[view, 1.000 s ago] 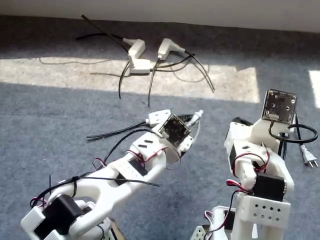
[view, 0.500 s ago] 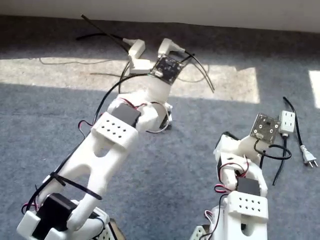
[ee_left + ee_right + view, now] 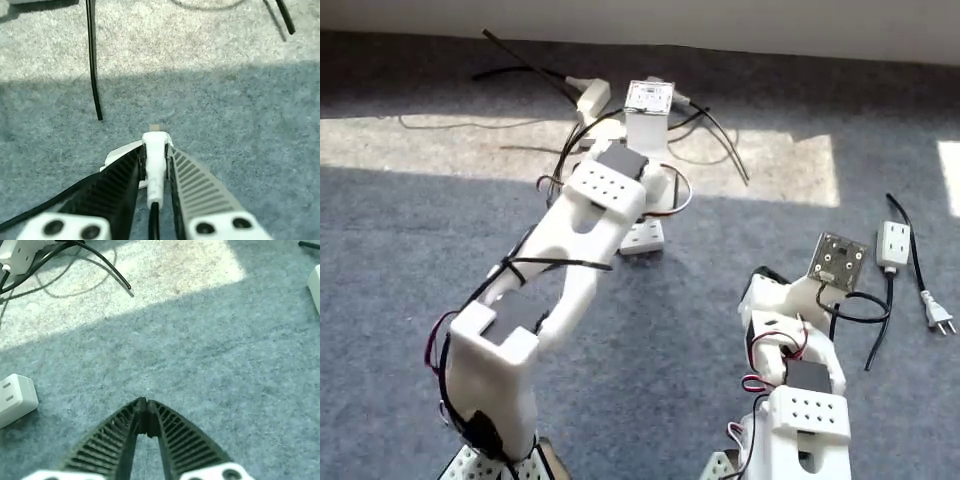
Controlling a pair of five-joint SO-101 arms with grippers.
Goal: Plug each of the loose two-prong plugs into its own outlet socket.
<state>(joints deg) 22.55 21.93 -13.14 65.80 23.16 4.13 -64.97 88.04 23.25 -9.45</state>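
My left gripper [image 3: 155,150] is shut on a white two-prong plug [image 3: 154,160], whose black cable runs back between the fingers. The plug's prongs point at the grey carpet just short of the sunlit strip. In the high view the left arm [image 3: 605,190] stretches toward the back, above a white outlet socket [image 3: 642,238]. My right gripper [image 3: 146,421] is shut with nothing in it, low over the carpet. A white outlet socket [image 3: 14,397] lies off to one side of it. Another white socket [image 3: 893,243] and a white plug [image 3: 942,322] lie at the far right.
White plugs and adapters [image 3: 595,110] with several black cables [image 3: 720,135] lie tangled at the back on the sunlit carpet. A loose black cable end [image 3: 93,65] lies ahead of the left gripper. The right arm's base [image 3: 800,410] stands at the front right.
The left arm has moved from the middle and stretched toward the back with the plug. The right arm has dropped lower and shifted left, uncovering the white socket at the far right.
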